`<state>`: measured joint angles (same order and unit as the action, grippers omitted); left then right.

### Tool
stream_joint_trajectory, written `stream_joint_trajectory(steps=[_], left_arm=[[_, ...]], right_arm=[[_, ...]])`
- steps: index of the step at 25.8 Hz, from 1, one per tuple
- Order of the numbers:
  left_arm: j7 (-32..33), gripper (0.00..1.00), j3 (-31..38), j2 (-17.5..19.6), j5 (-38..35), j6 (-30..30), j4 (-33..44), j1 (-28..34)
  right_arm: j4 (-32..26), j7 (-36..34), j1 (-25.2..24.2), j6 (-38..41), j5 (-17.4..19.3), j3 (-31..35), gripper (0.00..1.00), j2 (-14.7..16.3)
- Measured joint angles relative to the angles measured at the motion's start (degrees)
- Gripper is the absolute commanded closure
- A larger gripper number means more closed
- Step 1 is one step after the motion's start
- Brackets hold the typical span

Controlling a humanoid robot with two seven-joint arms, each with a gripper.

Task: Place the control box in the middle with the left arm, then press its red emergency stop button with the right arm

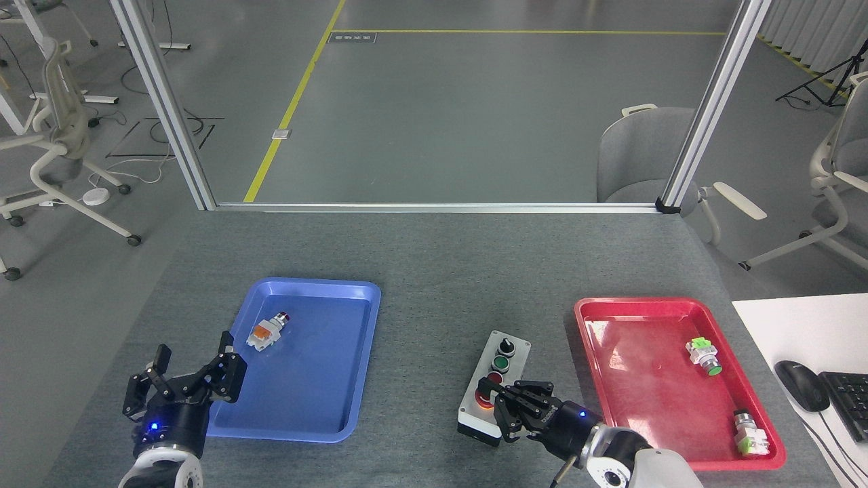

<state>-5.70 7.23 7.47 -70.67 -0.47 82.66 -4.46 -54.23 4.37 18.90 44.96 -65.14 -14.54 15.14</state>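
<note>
Our left pincer (183,388) hovers at the near left corner of the blue tray (352,352), its black fingers spread wide and holding nothing. The blue tray lies on the grey desk (434,264) and holds a single loose push-button part (266,333), white and orange with a small red cap, lying in the far left part of the tray.

The control box (493,386) sits on the desk between the two trays, nearer the red one, with its long side running away from us and a little to the right. From the far end we see its black knob (504,347), then the green button (500,363), then a sliver of the smaller red button (495,377).

Our right pincer (503,407) lies over the near end of the box, covering most of the red emergency stop button (483,400), of which only a red and orange edge shows at the left. Its fingers look drawn close together, but we cannot tell for certain, nor whether they touch the button.

The red tray (597,318) holds two button parts: one with a green cap (702,356) near the far right, and another white-and-green one (748,434) at the near right corner.
</note>
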Motion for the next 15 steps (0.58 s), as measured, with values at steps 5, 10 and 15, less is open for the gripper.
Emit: stream_joint_trajectory(steps=[5, 10, 15], left_arm=[[-0.3, 0.01, -1.83, -3.52, 0.09, -0.44, -0.31, 1.17], [0.05, 0.01, -2.64, -6.15, -0.21, 0.02, -0.47, 2.38], [-0.13, 0.01, -2.76, -6.45, -0.24, -0.22, -0.57, 2.57]], right_arm=[[-0.81, 0.49, 0.1, 0.02, 1.17, 0.6, 0.21, -0.31], [-4.32, 3.1, 1.35, 0.02, 11.1, 5.18, 0.01, -0.2], [-6.8, 2.9, 2.05, -0.36, 18.59, 11.64, 0.01, 1.07]])
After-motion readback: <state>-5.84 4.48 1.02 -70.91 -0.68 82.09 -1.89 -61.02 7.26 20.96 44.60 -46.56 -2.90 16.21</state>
